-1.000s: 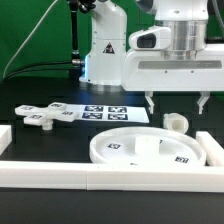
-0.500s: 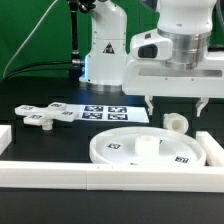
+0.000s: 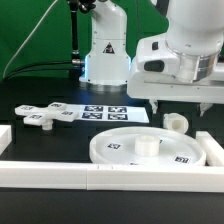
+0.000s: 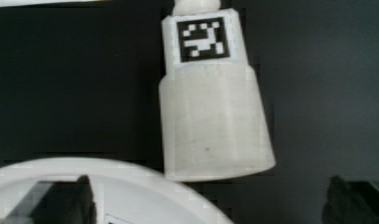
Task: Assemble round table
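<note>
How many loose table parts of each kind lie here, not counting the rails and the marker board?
disc: 1
post: 1
cross piece: 1
Total: 3

The desk [image 3: 55, 145] is black. In the exterior view, a big round disc [image 3: 130, 157] lies flat on it near the front. Seen from the disc, a short post [image 3: 175, 123] sits at 1 o'clock, just beside it. The marker board [image 3: 105, 113] lies at 11 o'clock. A flat cross [image 3: 45, 116] lies at 10 o'clock, just beside the board and well apart from the disc. A long white rail [image 3: 60, 172] runs along the front, at 6 o'clock.
</note>
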Action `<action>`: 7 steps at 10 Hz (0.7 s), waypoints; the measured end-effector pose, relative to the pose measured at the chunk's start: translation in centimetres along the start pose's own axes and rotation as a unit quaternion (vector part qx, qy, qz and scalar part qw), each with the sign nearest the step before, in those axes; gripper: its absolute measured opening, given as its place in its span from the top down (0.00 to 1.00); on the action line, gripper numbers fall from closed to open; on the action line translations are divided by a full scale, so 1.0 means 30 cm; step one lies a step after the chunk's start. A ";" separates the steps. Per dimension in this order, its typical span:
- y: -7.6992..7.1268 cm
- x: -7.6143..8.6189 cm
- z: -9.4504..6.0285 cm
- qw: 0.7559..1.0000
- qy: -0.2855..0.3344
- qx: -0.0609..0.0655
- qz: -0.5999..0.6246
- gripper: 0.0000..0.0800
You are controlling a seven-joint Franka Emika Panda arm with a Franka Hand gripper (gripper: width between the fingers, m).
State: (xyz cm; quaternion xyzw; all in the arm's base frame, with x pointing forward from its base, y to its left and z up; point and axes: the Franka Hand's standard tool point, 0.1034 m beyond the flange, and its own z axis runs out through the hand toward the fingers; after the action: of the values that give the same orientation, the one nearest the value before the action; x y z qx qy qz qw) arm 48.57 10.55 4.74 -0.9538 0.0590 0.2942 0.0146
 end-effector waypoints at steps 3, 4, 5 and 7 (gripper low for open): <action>0.006 -0.001 0.027 0.996 -0.084 -0.005 -0.039 0.19; 0.003 0.004 0.037 0.994 -0.097 -0.005 -0.053 0.19; 0.001 -0.019 0.053 0.989 -0.134 -0.010 -0.055 0.19; -0.004 -0.001 0.088 0.983 -0.173 -0.013 -0.056 0.19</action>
State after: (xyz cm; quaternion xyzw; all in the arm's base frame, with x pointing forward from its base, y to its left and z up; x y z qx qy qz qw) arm 47.08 10.84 2.56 -0.8905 -0.0021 0.4542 0.0286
